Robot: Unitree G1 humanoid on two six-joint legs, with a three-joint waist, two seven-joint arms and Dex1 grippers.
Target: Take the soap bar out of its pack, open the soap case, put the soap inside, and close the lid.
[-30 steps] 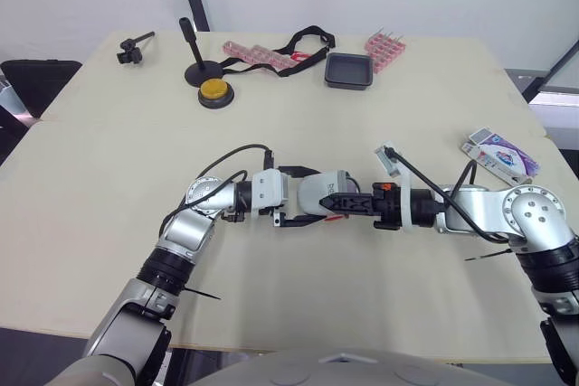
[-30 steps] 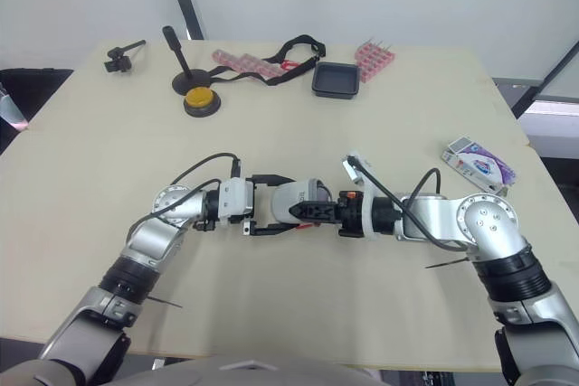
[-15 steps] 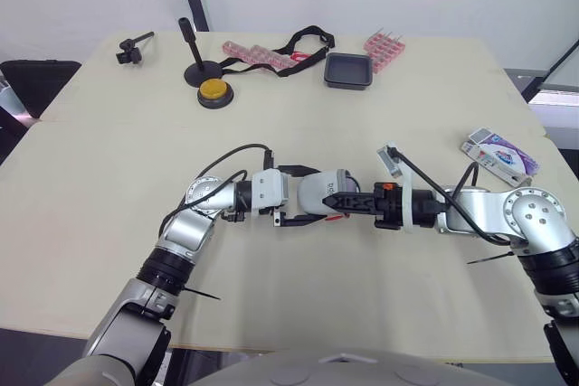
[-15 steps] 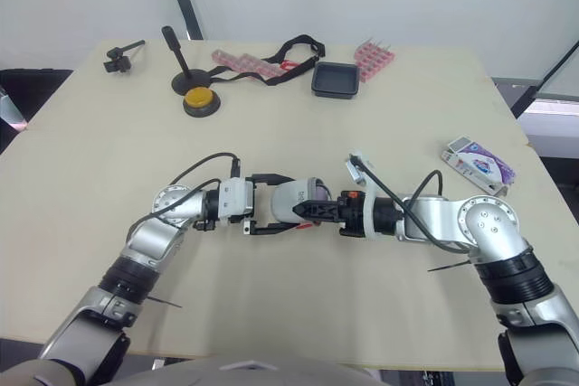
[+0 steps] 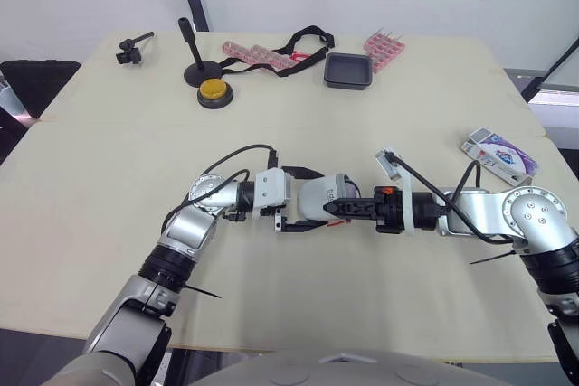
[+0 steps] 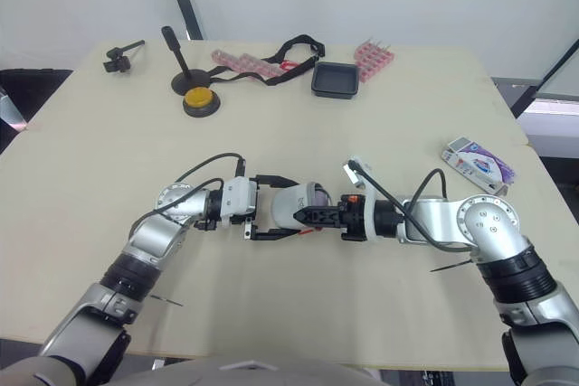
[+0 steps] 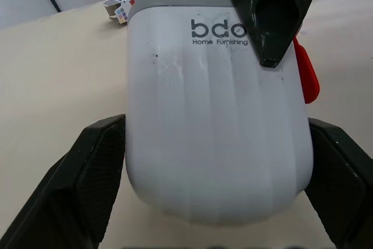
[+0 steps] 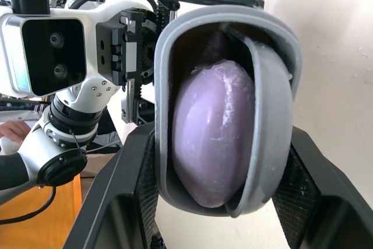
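Case (image 5: 317, 198), eye view: middle of the table (image 5: 99, 178), between left gripper (image 5: 298, 199) and right gripper (image 5: 339, 209). Left wrist view: left fingers (image 7: 96, 173) clamp its sides. Right wrist view: right fingers (image 8: 125, 190) grip its open end, soap (image 8: 213, 138) inside, lid (image 8: 268, 115) ajar.

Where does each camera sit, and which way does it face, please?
Eye views: on the head, looking forward and down over the table; both arms show, meeting at the case.
Left wrist view: on the left wrist, looking along the left hand at the case's white shell; its fingers flank the case.
Right wrist view: on the right wrist, looking along the right hand into the part-open case at the soap; the left arm shows behind.
Shared: the wrist views face each other across the case.
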